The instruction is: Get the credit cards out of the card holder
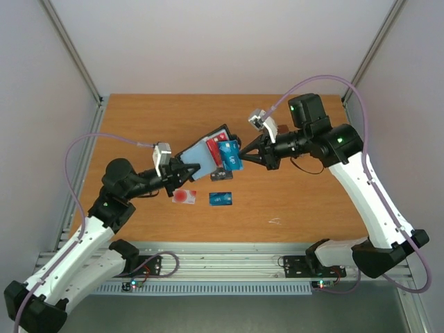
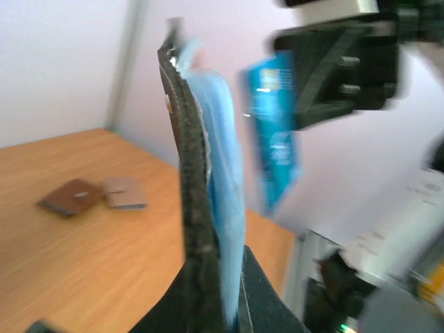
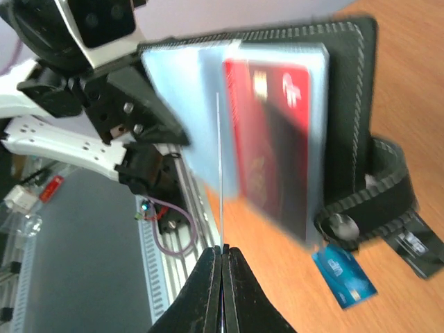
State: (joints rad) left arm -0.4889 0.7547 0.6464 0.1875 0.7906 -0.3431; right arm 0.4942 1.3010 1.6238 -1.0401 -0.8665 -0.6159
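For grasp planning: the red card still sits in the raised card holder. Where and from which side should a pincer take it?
Likely the red card by its exposed edge, a finger on each face, from the right arm's side: the left pincer holds the card holder raised, slots facing that way.

left arm (image 1: 76,253), right arm (image 1: 368,187): white links, black joints. left gripper (image 1: 193,169) & right gripper (image 1: 241,154) black w/ screws (image 3: 124,108). lilac cables (image 1: 322,78), grey wrist cams (image 1: 163,154), green leds (image 1: 342,141).

Card holder (image 3: 350,104) — matt black stitched leather, blue lining; blue card (image 2: 274,139) — glossy plastic; table (image 1: 291,201) smooth wood.
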